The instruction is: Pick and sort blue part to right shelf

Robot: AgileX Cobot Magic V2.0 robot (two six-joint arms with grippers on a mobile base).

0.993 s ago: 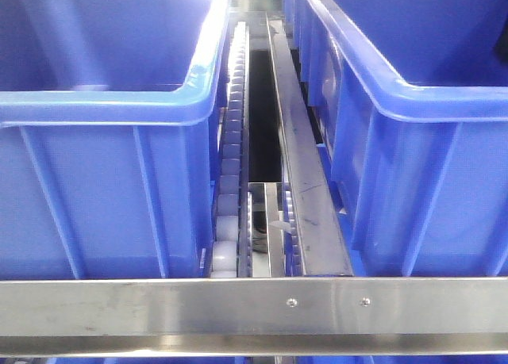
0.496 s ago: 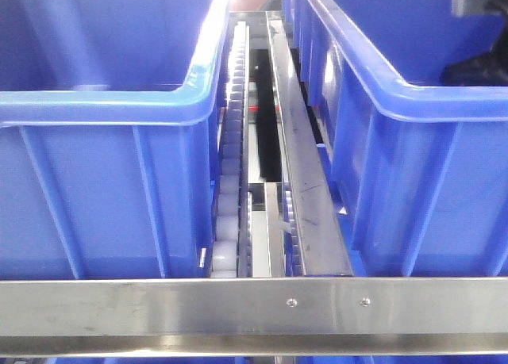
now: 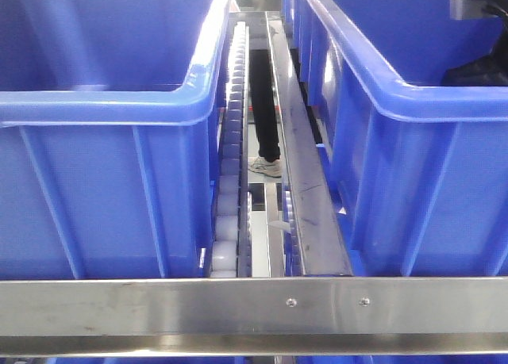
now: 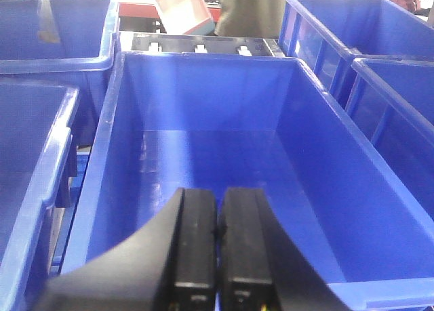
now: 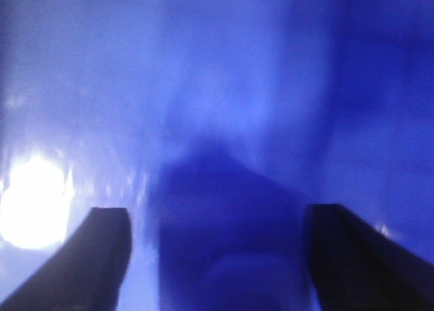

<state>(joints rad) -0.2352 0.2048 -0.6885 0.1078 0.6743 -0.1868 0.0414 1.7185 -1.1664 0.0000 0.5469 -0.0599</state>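
Blue part (image 5: 227, 223): dark blue, blurred shape low in the right wrist view, lying on the floor of a blue bin; outline too soft to tell its form.

Right gripper (image 5: 217, 257): spread wide, 2 dark fingertips at the left and right lower edges of its own view, the part between them and slightly ahead. Contact not evident; nothing held. In the front view a black portion of the right arm (image 3: 476, 39) shows inside the right-hand bin (image 3: 413, 102).

Left gripper (image 4: 217, 236): closed flat, pads pressed together with nothing between, hanging above an empty blue bin (image 4: 203, 94).

Surroundings: left-hand bin (image 3: 103, 110), roller track (image 3: 230, 182) and steel rail (image 3: 302, 182) between the 2 bins; a bystander's leg and shoe (image 3: 264, 164) beyond.

Step in hand, judged: approach for the pick, right arm lowered into the bin, grasp not yet made.

Next move calls for: a short further descent so the fingertips straddle the part, then closure; only after that the lift and transfer to the right shelf, which no view shows.
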